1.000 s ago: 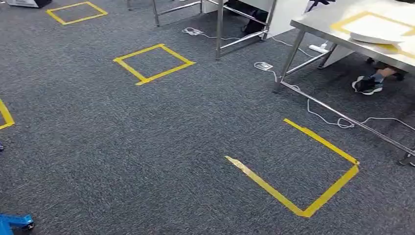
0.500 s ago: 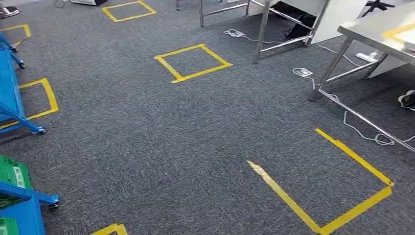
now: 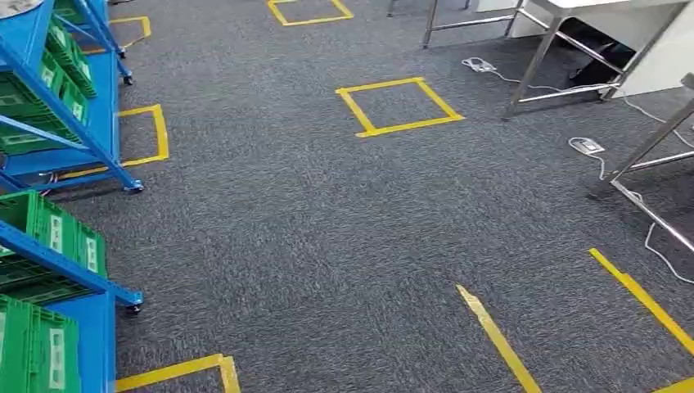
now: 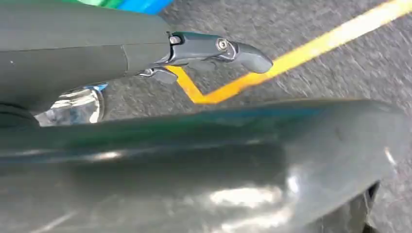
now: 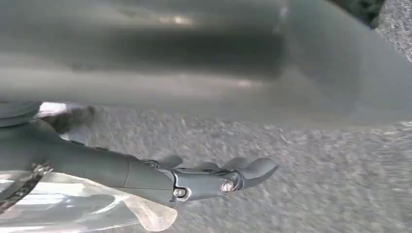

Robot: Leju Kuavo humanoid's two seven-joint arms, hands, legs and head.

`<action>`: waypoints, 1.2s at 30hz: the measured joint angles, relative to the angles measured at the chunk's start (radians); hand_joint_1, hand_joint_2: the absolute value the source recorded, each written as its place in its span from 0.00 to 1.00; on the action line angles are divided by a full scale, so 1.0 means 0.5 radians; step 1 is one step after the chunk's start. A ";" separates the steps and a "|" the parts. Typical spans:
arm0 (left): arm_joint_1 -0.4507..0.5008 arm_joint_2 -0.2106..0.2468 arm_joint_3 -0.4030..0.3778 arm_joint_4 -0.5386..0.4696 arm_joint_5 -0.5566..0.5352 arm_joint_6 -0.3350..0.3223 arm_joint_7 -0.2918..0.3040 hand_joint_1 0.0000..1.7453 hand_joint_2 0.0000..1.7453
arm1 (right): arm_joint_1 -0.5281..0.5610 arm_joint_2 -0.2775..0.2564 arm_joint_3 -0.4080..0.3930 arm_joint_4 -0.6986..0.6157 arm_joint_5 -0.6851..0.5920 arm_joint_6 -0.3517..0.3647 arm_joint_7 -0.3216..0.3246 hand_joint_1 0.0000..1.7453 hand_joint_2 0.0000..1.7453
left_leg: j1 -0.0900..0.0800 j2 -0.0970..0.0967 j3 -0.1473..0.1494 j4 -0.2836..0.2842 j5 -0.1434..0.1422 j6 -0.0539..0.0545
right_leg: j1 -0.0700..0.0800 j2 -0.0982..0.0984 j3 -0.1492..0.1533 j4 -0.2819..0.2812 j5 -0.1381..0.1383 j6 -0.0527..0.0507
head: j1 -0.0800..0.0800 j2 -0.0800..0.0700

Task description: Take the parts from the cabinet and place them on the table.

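Looking down from the head, I see a blue cabinet (image 3: 49,139) on the left with green bins (image 3: 57,233) and yellow tape squares (image 3: 399,106) on grey carpet. At the left wrist, my left hand (image 4: 214,51) hangs with nothing in it, fingers straight. At the right wrist, my right hand (image 5: 214,177) hangs the same; a clear shiny thing (image 5: 87,208) lies by it, and I cannot tell what it is.

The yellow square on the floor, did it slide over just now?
No. The yellow tape square sits further right in the head view, but the carpet and the metal table legs shifted with it. The robot turned left; the square stayed put.
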 joint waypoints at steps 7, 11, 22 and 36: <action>-0.010 -0.003 -0.002 0.000 -0.008 -0.030 0.015 0.00 0.00 | 0.004 0.001 0.002 0.000 -0.002 0.000 0.003 0.00 0.00 | -0.005 -0.186 0.026 0.005 -0.016 -0.007 | -0.013 0.135 -0.059 -0.113 0.263 -0.009 | 0.000 0.000; -0.018 -0.007 -0.002 0.005 -0.019 -0.060 0.024 0.00 0.00 | -0.002 0.001 0.002 -0.001 -0.004 0.000 -0.003 0.00 0.00 | 0.002 -0.273 -0.012 0.024 -0.010 -0.057 | -0.010 0.193 -0.014 -0.191 0.240 -0.025 | -0.001 0.000; -0.020 -0.021 -0.005 0.040 -0.054 -0.083 0.032 0.00 0.00 | -0.003 0.008 -0.002 -0.002 -0.002 0.011 -0.015 0.00 0.00 | -0.013 -0.130 0.010 0.030 -0.018 0.034 | 0.012 0.103 0.015 -0.193 0.213 -0.056 | -0.019 0.000; -0.031 -0.033 -0.005 0.063 -0.031 -0.093 0.034 0.00 0.00 | -0.006 0.008 0.001 -0.002 -0.002 0.033 -0.025 0.00 0.00 | -0.009 -0.129 0.008 0.028 -0.033 -0.049 | 0.010 0.104 0.014 -0.192 0.203 -0.056 | -0.018 0.000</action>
